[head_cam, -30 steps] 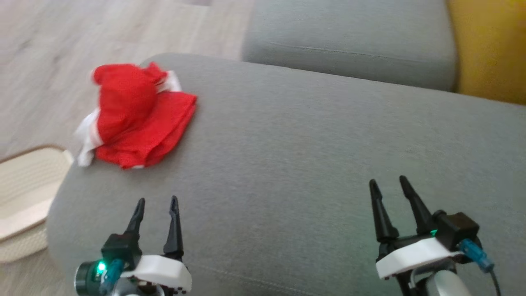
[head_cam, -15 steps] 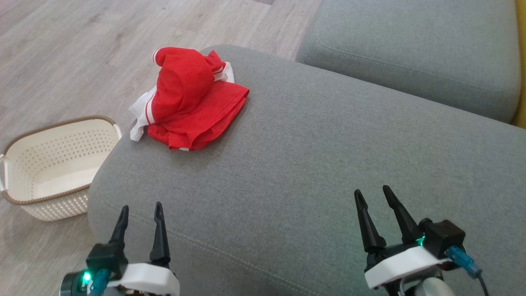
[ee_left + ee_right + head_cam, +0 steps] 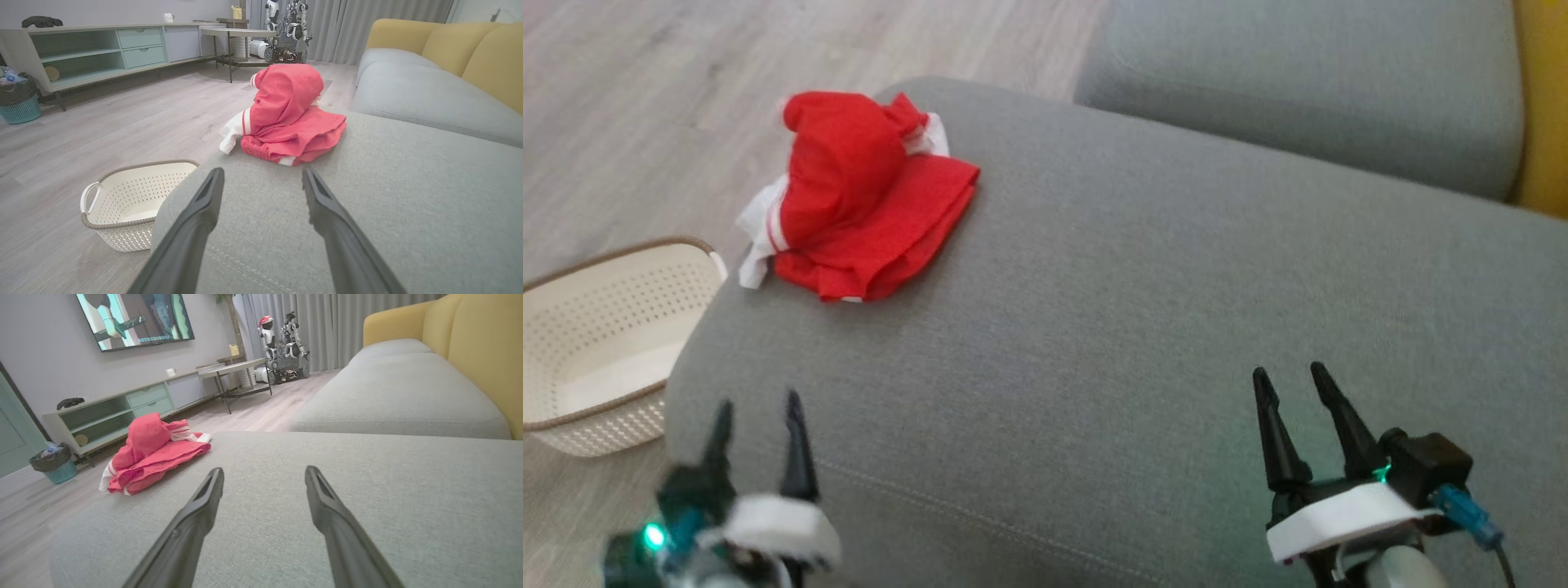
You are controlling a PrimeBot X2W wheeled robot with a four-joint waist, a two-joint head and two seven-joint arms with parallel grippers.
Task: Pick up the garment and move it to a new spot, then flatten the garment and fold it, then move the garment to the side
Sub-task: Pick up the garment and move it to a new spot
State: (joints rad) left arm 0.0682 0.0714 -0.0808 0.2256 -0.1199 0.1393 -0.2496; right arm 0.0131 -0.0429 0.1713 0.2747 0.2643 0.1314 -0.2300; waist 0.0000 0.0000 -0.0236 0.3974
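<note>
View shifted; garment [image 3: 858,200] at left edge of cushion [image 3: 1135,286]; left end effector [image 3: 756,404] and right end effector [image 3: 1286,376] released.

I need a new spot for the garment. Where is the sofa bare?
The cushion is bare from the red garment across to the right tool and back to the far cushion. Crowded at the left corner, where the garment lies, basket on the floor alongside.

Cushion [image 3: 1135,310] bare up to garment [image 3: 858,196]; basket [image 3: 588,327] below its left edge.
</note>
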